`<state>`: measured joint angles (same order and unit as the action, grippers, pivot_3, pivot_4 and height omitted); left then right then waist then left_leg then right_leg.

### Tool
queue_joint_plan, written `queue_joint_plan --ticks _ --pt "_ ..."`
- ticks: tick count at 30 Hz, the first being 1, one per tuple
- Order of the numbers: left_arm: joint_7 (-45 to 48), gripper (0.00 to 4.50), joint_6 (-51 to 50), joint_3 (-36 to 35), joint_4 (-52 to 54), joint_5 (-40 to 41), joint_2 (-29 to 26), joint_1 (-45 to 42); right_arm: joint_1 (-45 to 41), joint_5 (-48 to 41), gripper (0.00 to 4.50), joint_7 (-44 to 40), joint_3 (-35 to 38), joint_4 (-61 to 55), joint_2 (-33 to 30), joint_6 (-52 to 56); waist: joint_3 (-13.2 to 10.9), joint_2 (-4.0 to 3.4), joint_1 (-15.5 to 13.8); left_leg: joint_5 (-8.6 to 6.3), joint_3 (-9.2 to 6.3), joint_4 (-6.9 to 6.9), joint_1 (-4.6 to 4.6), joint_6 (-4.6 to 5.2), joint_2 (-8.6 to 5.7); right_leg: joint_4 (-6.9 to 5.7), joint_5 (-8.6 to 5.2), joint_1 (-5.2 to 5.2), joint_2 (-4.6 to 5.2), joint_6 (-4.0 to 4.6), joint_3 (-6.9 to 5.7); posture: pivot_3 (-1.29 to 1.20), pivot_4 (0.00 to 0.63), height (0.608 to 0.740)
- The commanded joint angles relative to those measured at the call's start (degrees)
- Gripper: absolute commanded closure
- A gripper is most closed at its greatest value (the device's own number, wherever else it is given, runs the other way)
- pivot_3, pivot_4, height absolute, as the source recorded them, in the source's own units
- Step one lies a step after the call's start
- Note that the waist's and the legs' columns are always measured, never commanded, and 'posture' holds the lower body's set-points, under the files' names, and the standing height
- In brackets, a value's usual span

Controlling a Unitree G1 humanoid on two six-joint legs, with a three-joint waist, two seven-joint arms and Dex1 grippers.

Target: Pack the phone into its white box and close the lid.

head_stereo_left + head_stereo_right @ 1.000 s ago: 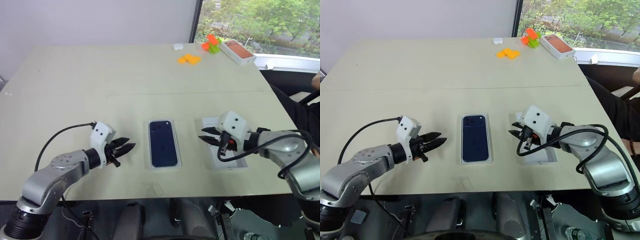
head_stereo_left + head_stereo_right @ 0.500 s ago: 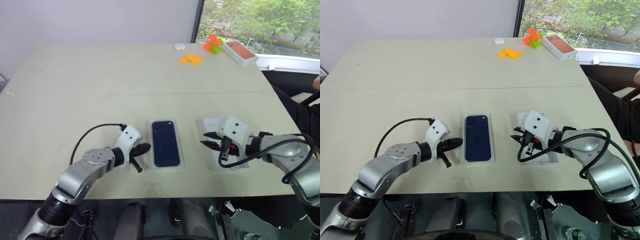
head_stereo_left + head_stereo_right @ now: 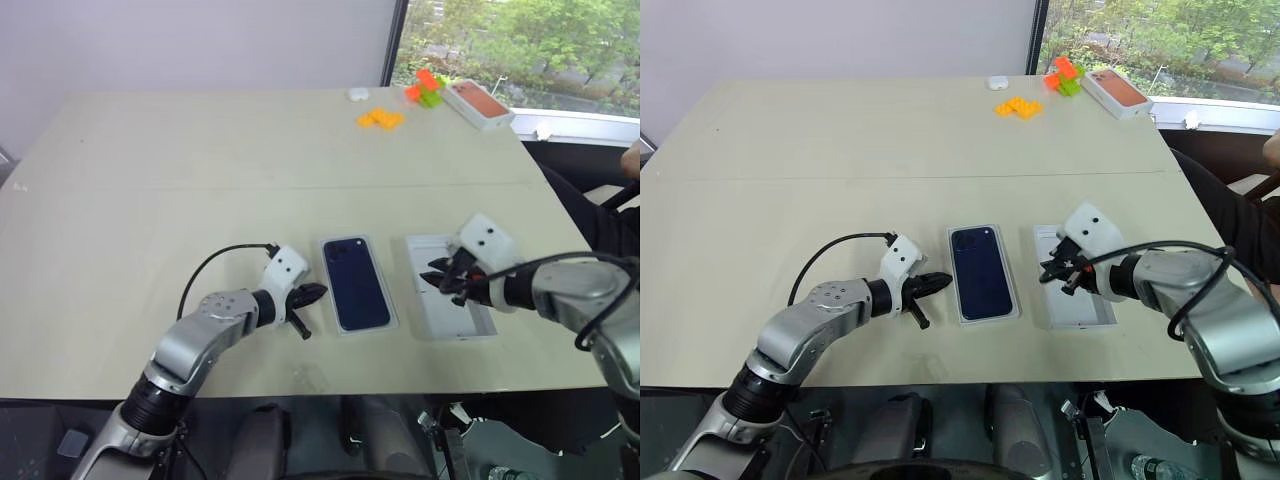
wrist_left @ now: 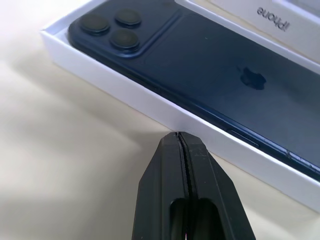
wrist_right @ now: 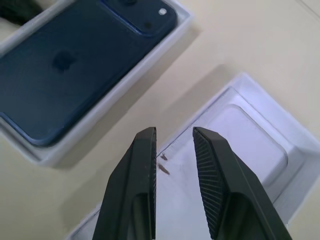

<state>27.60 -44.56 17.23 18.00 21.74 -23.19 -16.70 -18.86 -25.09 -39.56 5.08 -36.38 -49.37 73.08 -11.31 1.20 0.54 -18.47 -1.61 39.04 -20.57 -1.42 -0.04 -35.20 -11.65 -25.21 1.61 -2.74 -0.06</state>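
Beige table (image 3: 200, 170), window (image 3: 500, 40) beyond

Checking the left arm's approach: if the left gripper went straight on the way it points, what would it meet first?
Most likely the near side wall of the white box, just ahead of the shut left gripper. The phone lies inside, beyond that wall.

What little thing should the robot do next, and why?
Probably lower the right tool and pinch a wall of the upturned white cardboard lid. The dark blue phone already lies in its shallow white box, and that tool hovers open just above the lid.
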Motion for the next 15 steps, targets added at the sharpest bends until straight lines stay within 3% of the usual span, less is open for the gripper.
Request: queue_joint_plan --ticks 1,5,8,15 --pt "-0.37 4.45 0.66 -0.47 -0.29 -1.20 1.36 -0.92 -2.59 -2.76 3.32 2.29 1.53 -2.60 1.14 8.13 0.00 0.00 -0.10 0.00 -0.01 0.00 0.00 0.00 0.00 0.00 0.00 0.00 -0.01 0.00 0.00 0.00 0.150 0.740" --pt "-0.98 4.45 0.36 -1.34 -0.37 -0.79 3.68 -0.92 -5.64 -3.16 3.32 7.06 -0.50 -2.85 5.04 18.05 0.01 -0.01 -0.07 0.00 0.00 0.02 -0.02 0.00 -0.01 0.01 0.03 0.01 0.03 -0.05 0.00 0.00 0.150 0.740" --pt "-0.67 4.45 0.73 -3.03 0.12 -0.14 4.28 -0.60 -6.75 -4.14 3.32 11.41 -1.15 -0.93 7.79 19.42 0.01 -0.01 -0.04 0.00 0.00 0.03 -0.04 0.00 -0.02 0.01 0.10 0.00 0.06 -0.15 0.00 0.00 0.150 0.740" --pt "7.07 4.45 2.82 -7.36 4.99 4.07 -0.74 2.72 -7.19 -7.50 3.32 21.76 -3.21 3.37 10.06 19.42 0.01 -0.02 0.25 -0.03 0.01 0.00 -0.03 0.05 0.00 0.00 0.11 -0.03 0.02 -0.15 0.01 0.00 0.150 0.740"
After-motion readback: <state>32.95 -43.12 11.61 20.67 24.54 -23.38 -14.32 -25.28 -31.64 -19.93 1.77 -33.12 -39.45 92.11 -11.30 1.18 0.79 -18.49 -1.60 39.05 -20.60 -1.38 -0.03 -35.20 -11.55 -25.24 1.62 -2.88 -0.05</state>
